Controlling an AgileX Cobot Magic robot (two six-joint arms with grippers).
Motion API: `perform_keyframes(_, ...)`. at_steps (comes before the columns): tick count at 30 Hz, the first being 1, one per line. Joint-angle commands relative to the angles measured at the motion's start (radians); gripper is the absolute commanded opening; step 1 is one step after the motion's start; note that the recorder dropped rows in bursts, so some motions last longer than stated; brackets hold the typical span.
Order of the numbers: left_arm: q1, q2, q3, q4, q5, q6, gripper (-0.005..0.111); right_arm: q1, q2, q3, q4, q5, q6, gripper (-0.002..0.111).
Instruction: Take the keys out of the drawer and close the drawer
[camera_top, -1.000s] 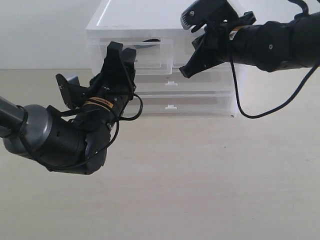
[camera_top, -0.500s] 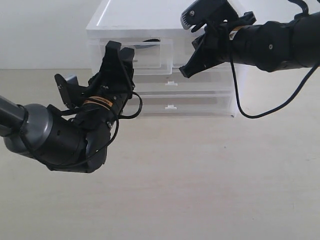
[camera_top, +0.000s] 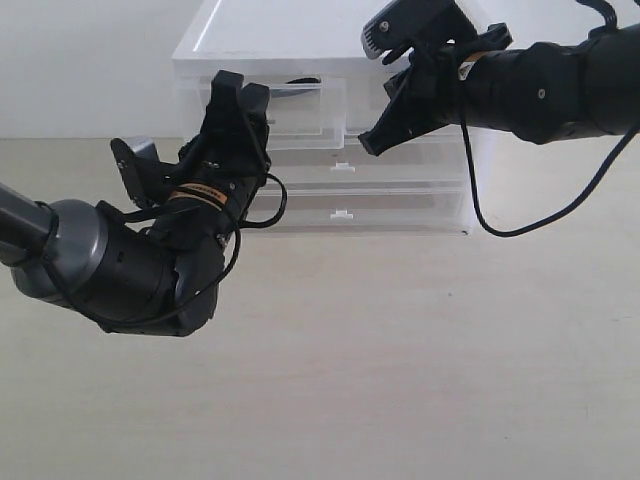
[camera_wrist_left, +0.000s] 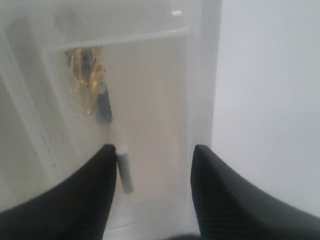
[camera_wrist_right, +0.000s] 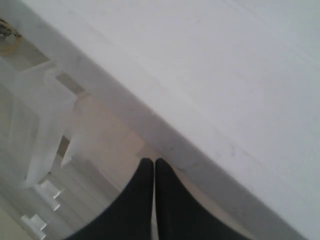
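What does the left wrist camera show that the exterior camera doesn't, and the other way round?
Only the left wrist view: the gold keys lying inside the drawer, and its white tab handle right beside one finger of the open left hand. Only the exterior view: the whole drawer cabinet, the two full-width drawers below, the table, and the right arm near the cabinet's top. Both: the left hand at the drawer.

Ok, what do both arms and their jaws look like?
Left arm: rounded grey segment, black wrist, orange band, looping black cable. Right arm: black, orange band, small label, hanging black cable. Jaws are black, tapered.
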Motion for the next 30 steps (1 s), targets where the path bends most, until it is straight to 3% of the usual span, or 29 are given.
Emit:
perform_keyframes(1,0.002,0.002,-0.003,0.037,-0.011,0.010,0.038,-0.013,0.000,-0.017,0.011,-0.050,0.001,0.000)
perform_keyframes(8,0.002,0.002,-0.003,0.024,0.044,0.010,0.037,-0.013,0.000,-0.017,0.011,-0.050,0.001,0.000)
perform_keyframes(13,0.002,0.002,-0.005,0.026,0.057,0.010,0.004,-0.013,0.000,-0.017,0.011,-0.050,0.001,0.000)
perform_keyframes(30,0.002,0.002,0.001,0.066,0.011,0.011,0.004,-0.013,0.000,-0.017,0.011,-0.050,0.001,0.000)
